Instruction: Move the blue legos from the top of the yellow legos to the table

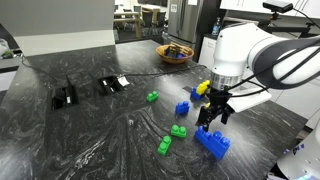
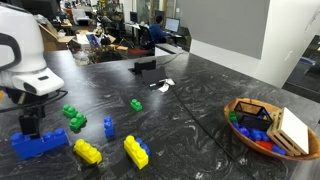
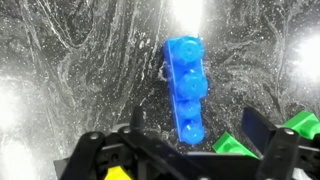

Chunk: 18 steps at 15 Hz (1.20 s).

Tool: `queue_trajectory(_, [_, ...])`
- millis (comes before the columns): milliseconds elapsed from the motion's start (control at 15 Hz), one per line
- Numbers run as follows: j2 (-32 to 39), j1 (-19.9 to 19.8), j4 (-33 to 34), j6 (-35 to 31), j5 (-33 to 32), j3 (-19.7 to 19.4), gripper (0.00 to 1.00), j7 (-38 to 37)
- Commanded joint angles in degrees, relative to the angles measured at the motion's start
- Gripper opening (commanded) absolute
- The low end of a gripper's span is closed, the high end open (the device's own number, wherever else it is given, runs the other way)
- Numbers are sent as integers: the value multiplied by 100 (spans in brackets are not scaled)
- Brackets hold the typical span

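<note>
The long blue legos (image 1: 212,143) lie flat on the black marbled table (image 1: 100,130), apart from any yellow piece. They also show in an exterior view (image 2: 38,145) and in the wrist view (image 3: 187,85). My gripper (image 1: 212,115) hangs just above them with its fingers open and empty. In the wrist view the gripper (image 3: 195,130) straddles the near end of the blue legos. The stubby yellow legos (image 2: 133,150) stand a short way off on the table. A yellow piece (image 1: 200,89) shows behind the gripper.
A longer yellow brick (image 2: 88,151), a chunky blue block (image 1: 182,109) and green bricks (image 1: 178,131) (image 1: 164,146) (image 1: 152,97) lie scattered round the gripper. A bowl of bricks (image 2: 268,128) stands at the table edge. Two black items (image 1: 65,97) (image 1: 113,84) lie farther away.
</note>
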<state>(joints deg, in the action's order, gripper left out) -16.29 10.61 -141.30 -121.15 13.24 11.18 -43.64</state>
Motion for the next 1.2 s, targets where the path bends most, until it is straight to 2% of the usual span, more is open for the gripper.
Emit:
queue_trajectory(0, [-363,-261,-36,170,67,-111,100,-7])
queue_trajectory(600, [-632,-901,-25,655,157,-559,100,-146])
queue_trajectory(667, [-584,-873,-8,497,31,-493,100,-27])
queue_trajectory(1133, [-584,-920,-16,575,40,-520,100,-108])
